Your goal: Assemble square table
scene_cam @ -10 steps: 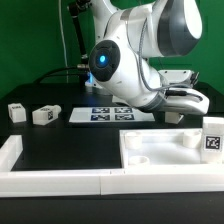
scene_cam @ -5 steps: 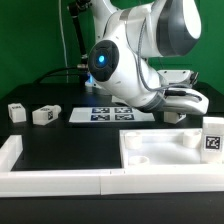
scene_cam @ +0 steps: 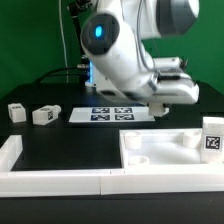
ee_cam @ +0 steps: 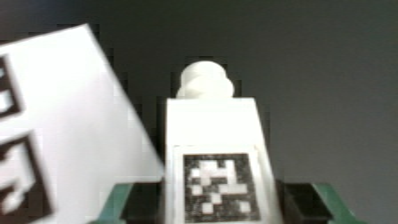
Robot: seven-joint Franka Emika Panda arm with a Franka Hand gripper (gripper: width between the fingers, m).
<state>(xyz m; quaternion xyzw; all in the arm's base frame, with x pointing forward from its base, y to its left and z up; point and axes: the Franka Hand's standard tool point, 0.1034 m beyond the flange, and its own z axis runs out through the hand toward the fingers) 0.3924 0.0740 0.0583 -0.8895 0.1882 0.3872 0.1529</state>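
The square table top, a white tray with a raised rim, lies at the front on the exterior view's right. One white tagged leg stands by its right edge. Two more legs lie at the left. My gripper hangs behind the top, next to the marker board. In the wrist view my gripper is shut on a fourth leg, tag facing the camera, between the green fingers. The leg's rounded tip points away over the black table.
Long white border rails run along the front edge, with a raised end at the left. The marker board also shows in the wrist view, beside the held leg. Cables hang behind the arm.
The arm has swung toward the exterior view's left and risen a little. The gripper and the leg in it moved from near the table top's back right corner toward the marker board.
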